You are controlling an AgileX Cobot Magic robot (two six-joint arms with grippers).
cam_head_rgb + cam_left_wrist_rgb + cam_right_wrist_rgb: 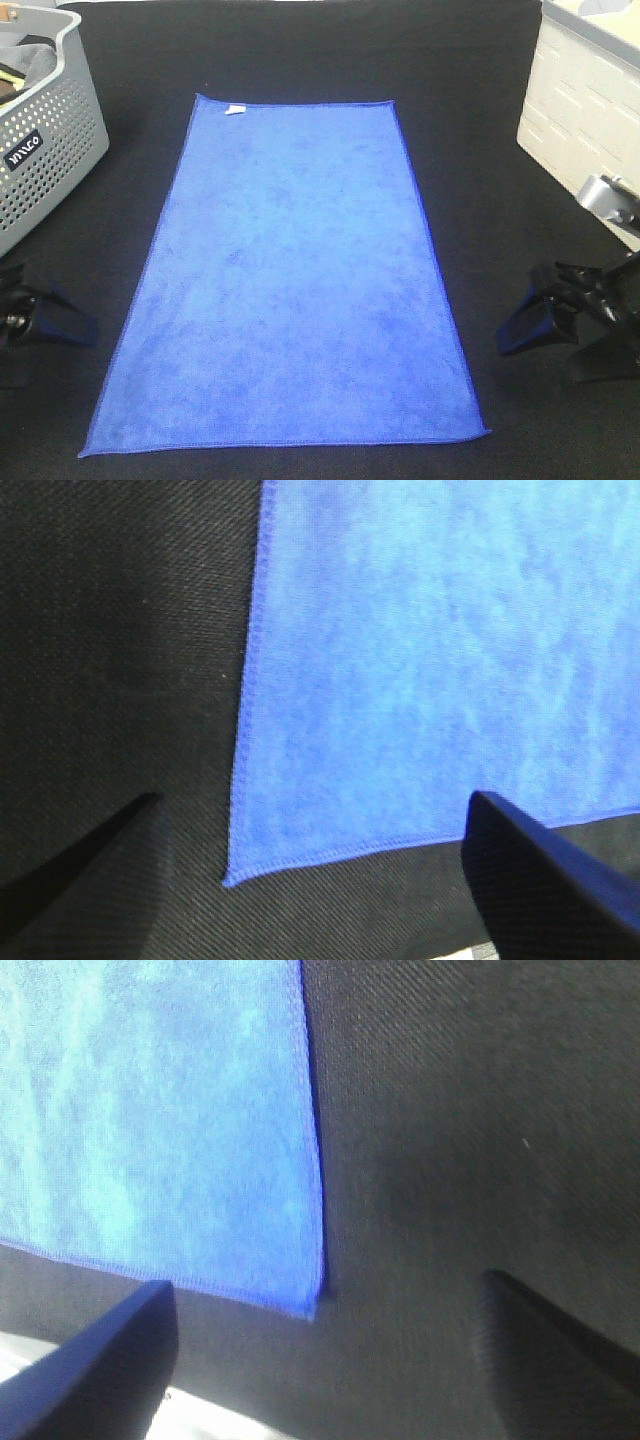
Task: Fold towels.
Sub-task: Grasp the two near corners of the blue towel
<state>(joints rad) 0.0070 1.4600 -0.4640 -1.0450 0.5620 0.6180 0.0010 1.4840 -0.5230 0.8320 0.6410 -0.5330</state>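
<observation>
Blue microfibre towel (pixel 290 270), spread flat and unfolded on black table cover (pixel 480 150), long side running away from robot, white tag (pixel 234 109) at far left corner. Perforated grey basket (pixel 50 150) far left, apart from towel edge; white box (pixel 580 100) far right.

Left gripper (pixel 312 805) low by near left corner (pixel 228 880), fingers wide apart, nothing held. Right gripper (pixel 328 1282) likewise by near right corner (pixel 310 1312), fingers wide apart, nothing held. No fold made yet; task at its start.

Likely step in hand: take both near corners for first fold. To do well:
- Centre each corner in the open gap before closing. Left wrist view: corner nearer one finger than the other. Right wrist view: corner roughly mid-gap.
- Go low enough to slip one fingertip under the hem. Thin cloth lying flat on a fabric cover, so easy to pinch the cover too, or to slide off the hem.
- Close both sides together, with a bite past the stitched edge.
- Lift just clear, carry both corners evenly toward far edge, keeping cloth taut between them.
- Lay near hem on far hem, corners matched.

Probable risks: one-sided grab, skewed diagonal fold, whole towel dragged instead of folded.
</observation>
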